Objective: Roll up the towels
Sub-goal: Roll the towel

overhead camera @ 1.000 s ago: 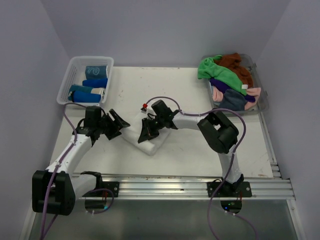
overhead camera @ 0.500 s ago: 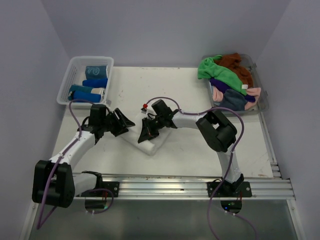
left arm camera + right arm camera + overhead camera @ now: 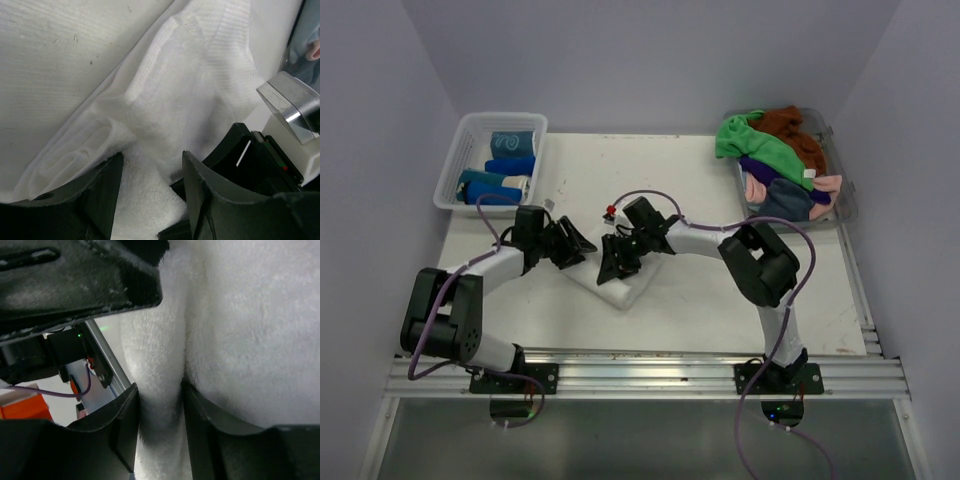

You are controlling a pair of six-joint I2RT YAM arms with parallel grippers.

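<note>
From above, the white towel point(image 3: 628, 287) lies near the middle of the table point(image 3: 720, 310), a soft, flat folded pad. Both grippers cover its far-left part. The left gripper point(image 3: 578, 243) sits at its left corner and the right gripper point(image 3: 616, 264) is on top of it; their jaws are too small to read here. A white slotted basket point(image 3: 461, 150) at the far-left corner holds blue rolled towels point(image 3: 507, 166). A clear tub point(image 3: 842, 208) at the far-right corner holds loose towels point(image 3: 770, 150) in a heap, the lower ones buried.

In the left wrist view, the black fingers point(image 3: 102, 200) stand moderately apart. Looped terry lies between them and a rolled edge sits just to their left. I cannot tell whether they press the cloth.

In the right wrist view, the fingers point(image 3: 125, 430) are narrow and pinch a raised ridge of the white towel, which touches both. The rest of the cloth is cut off by the frame.
</note>
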